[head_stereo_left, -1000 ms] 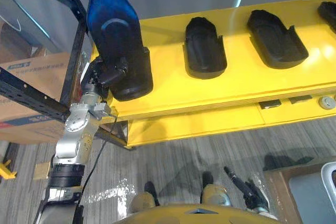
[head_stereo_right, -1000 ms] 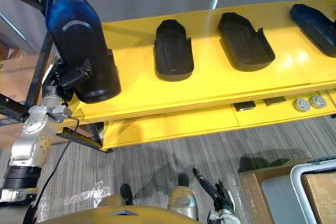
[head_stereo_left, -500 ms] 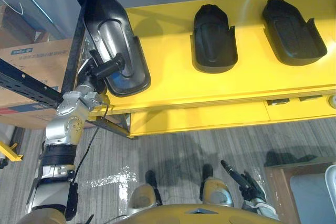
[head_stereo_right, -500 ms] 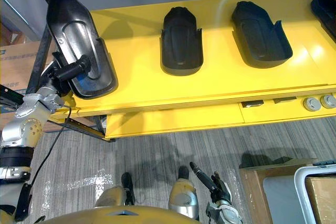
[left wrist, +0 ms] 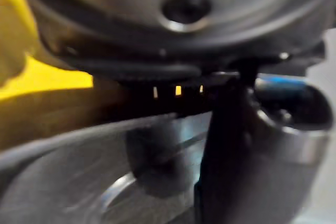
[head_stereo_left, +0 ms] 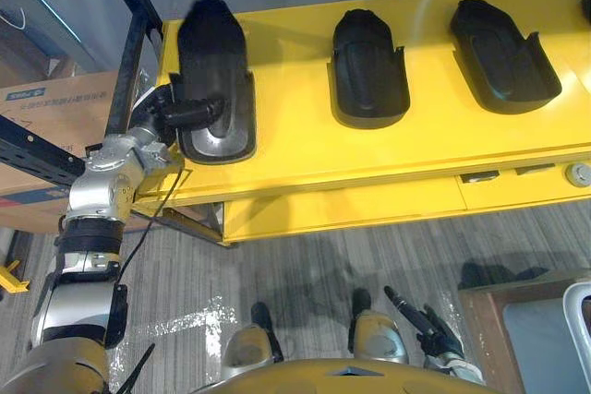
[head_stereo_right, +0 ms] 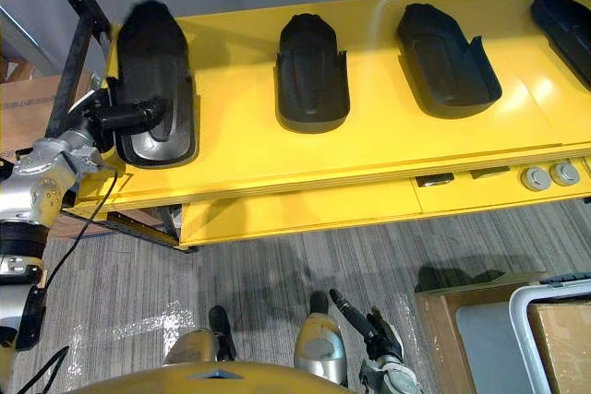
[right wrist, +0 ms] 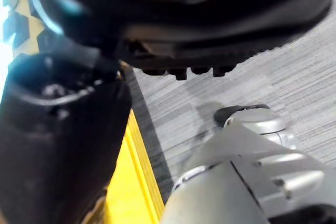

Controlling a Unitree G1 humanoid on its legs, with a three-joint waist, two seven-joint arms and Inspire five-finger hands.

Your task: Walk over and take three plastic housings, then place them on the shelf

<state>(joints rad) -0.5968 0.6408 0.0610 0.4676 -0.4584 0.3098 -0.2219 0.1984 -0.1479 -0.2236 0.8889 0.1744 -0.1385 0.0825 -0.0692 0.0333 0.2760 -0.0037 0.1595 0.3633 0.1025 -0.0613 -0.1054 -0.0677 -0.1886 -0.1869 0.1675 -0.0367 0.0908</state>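
A black plastic housing [head_stereo_left: 214, 80] is coming down hollow side up at the left end of the yellow surface [head_stereo_left: 305, 159]. My left hand [head_stereo_left: 180, 115] reaches in from the left, its thumb over the housing's near rim and its fingers curled on the rim. Two more black housings [head_stereo_left: 367, 66] [head_stereo_left: 503, 53] lie further right on the same surface, and another housing [head_stereo_right: 563, 25] is at the far right edge. My right hand [head_stereo_left: 425, 325] hangs low over the floor with its fingers straight and nothing in it.
Dark blue rack posts [head_stereo_left: 129, 71] stand just left of the yellow surface, with a cardboard box [head_stereo_left: 55, 126] behind them. A brown crate with a white bin [head_stereo_right: 545, 329] stands at the lower right. Grey striped floor [head_stereo_left: 305, 265] lies in front.
The held housing, raised and tilted up a second ago, is coming down onto the left end of the yellow surface. My left arm lowered with it.
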